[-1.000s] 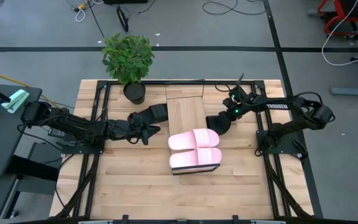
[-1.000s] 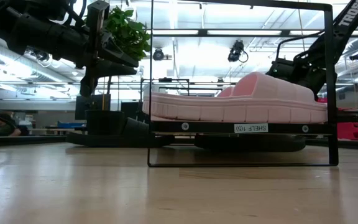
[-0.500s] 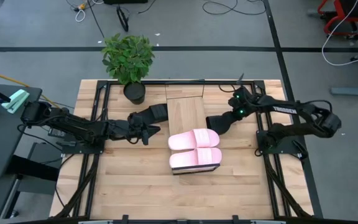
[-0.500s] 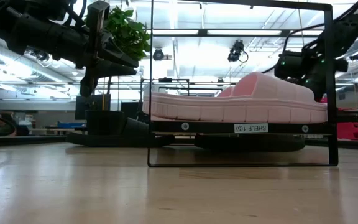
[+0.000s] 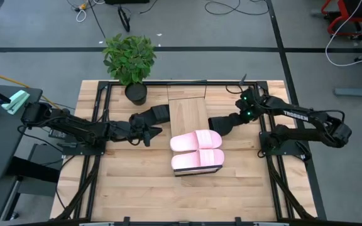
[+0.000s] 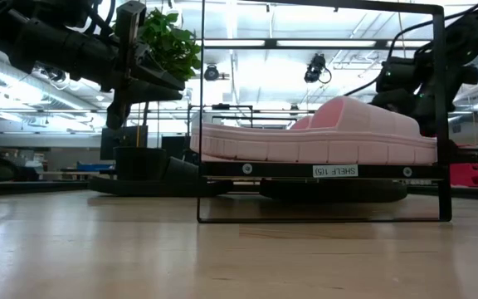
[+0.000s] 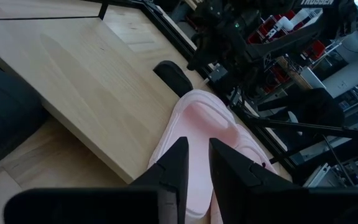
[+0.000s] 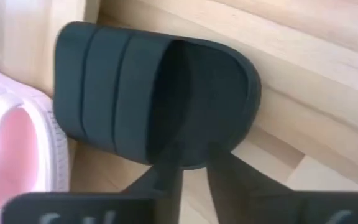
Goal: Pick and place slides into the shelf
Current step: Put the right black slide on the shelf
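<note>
Half done by my read: both pale pink slides (image 5: 197, 149) sit on the shelf (image 5: 188, 112) top, one black slide (image 8: 154, 102) lies beside it under my right gripper (image 8: 194, 163), jaws near-closed, empty; left gripper (image 7: 196, 163) likewise, waiting by the shelf's other side.

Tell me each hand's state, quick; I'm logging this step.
Left hand: shut, holding nothing, beside the long light-wood shelf.
Right hand: near-closed, empty, above the black wide-strap slide by the shelf's other side.
</note>
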### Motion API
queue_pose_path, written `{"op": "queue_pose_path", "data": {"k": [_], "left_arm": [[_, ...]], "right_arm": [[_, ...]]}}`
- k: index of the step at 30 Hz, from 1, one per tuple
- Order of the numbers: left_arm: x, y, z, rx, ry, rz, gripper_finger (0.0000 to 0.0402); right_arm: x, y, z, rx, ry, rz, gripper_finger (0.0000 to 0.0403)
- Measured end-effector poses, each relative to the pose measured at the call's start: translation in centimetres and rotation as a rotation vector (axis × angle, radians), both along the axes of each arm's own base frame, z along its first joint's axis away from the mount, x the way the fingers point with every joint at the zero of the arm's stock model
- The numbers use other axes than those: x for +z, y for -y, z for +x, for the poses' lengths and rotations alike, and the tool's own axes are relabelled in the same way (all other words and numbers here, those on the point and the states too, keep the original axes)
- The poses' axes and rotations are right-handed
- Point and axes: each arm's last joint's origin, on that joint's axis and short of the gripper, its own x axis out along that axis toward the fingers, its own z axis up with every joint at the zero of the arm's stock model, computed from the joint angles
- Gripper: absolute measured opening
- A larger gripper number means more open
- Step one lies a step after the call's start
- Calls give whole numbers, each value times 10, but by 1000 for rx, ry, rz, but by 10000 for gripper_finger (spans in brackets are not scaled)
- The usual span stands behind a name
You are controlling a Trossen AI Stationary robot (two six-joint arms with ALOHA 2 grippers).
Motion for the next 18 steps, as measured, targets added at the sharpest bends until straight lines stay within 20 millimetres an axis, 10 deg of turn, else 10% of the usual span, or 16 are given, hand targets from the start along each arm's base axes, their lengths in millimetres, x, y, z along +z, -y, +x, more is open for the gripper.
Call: {"op": "queue_pose_path", "data": {"k": [10,18], "left_arm": [[0,1,0,3,1,-2,61],[0,1,0,3,2,-2,65]], "right_arm": [[9,-10,-13,-16,-18,-67,195],[-25,-21,-21,-158,245,14,228]]}}
